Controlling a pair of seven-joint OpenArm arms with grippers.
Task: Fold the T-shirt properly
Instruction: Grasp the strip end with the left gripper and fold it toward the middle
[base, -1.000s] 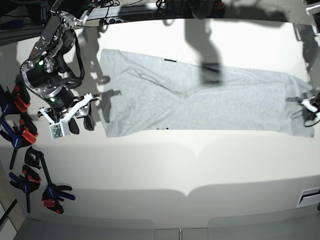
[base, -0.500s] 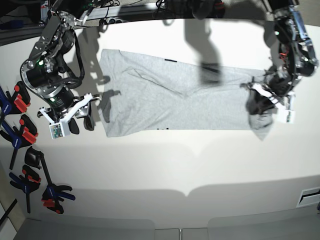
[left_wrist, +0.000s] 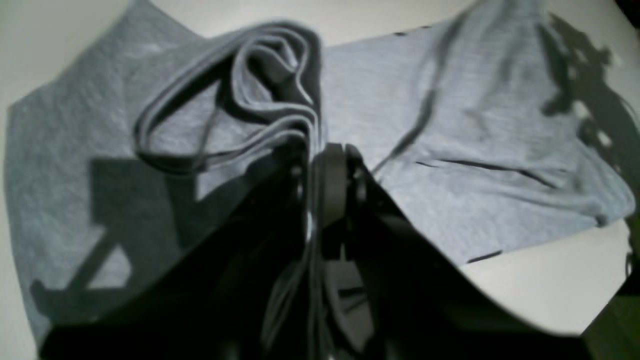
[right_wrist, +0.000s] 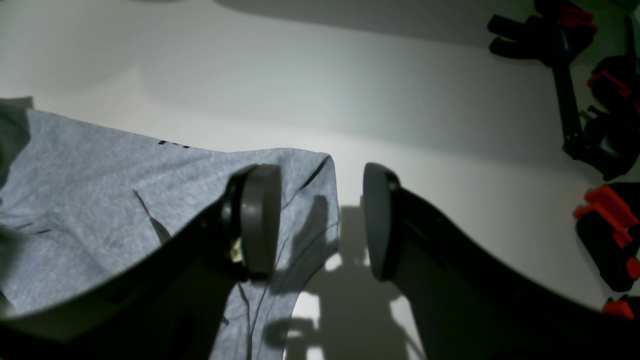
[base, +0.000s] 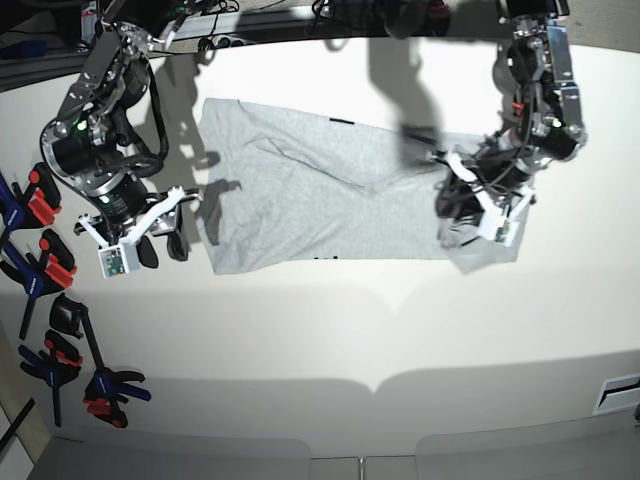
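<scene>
The left gripper (base: 470, 212), clamped on the T-shirt (base: 330, 195) hem, has the cloth's length stretching ahead toward the wide-open, empty right gripper (base: 165, 232) just beside its far edge.

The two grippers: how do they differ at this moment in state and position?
The left gripper is shut on bunched folds of the T-shirt; the right gripper is open and holds nothing. The left one is over the shirt, the right one at its corner, partly over bare table. Both have dark fingers.
</scene>
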